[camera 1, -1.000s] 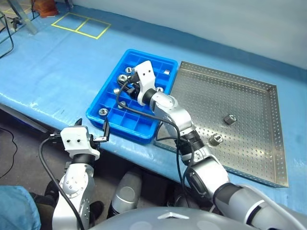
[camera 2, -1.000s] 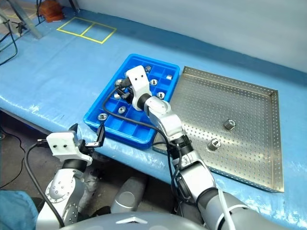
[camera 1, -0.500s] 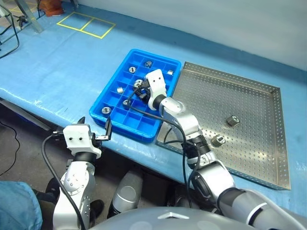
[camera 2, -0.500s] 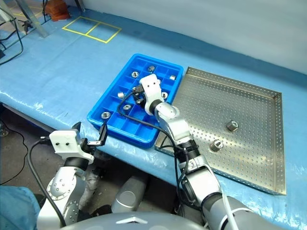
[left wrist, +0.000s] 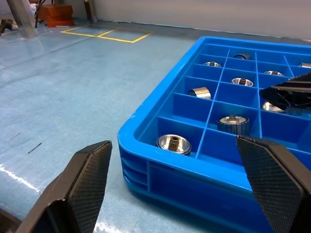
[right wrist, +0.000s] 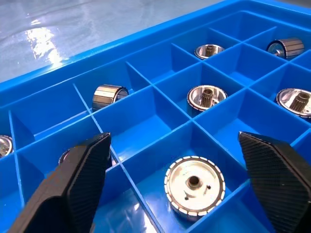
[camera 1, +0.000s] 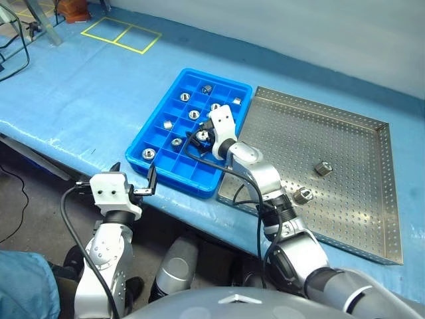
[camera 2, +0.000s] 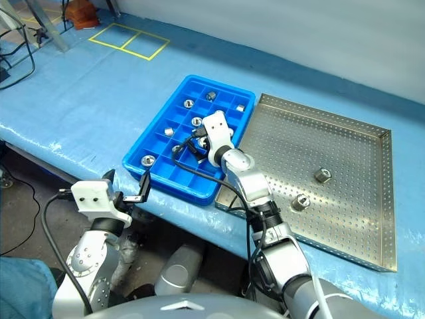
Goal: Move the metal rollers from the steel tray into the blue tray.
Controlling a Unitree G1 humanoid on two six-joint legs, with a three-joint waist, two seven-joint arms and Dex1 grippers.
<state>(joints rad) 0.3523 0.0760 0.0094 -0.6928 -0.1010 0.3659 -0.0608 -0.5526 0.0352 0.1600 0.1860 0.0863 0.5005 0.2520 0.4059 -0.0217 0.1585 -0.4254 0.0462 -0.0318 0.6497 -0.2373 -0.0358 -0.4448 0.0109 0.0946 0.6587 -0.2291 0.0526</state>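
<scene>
blue plastic grid takes another piece: the right gripper [right wrist: 181,187] hangs over the blue tray [camera 1: 147,135] w/ its fingers spread wide and nothing between them, a metal roller [right wrist: 194,184] lying flat in the cell directly beneath. judging by that, the roller is freshly let go and the fingers stand apart so the arm can lift clear w/o dragging it out. each of the metal rollers [camera 1: 194,115] already moved sits alone in its own cell, which looks like the point of the grid: one part per square, no rolling about.

two more rollers, one [camera 1: 322,167] toward the middle and one [camera 1: 303,195] nearer the front edge, wait on the steel tray [camera 1: 369,232], which lies on the blue-covered table [camera 1: 80,93] w/ its left rim just beside the blue tray's right rim. so the job looks well along but not done.

the left gripper [camera 1: 131,178] hovers off the table's front edge by the blue tray's near left corner, fingers wide apart, empty, prob. parked out of the way.

the head views give the layout: both trays, both arms, the leftover pair. the right wrist view adds what they can't, i.e. the dropped roller's ribbed rim and hollow centre, seated flat. the left wrist view shows the tray's near corner [left wrist: 133,131] side-on, a roller [left wrist: 173,142] in the corner cell, and the right gripper's black fingertips [left wrist: 291,94] poking in over the far cells.
</scene>
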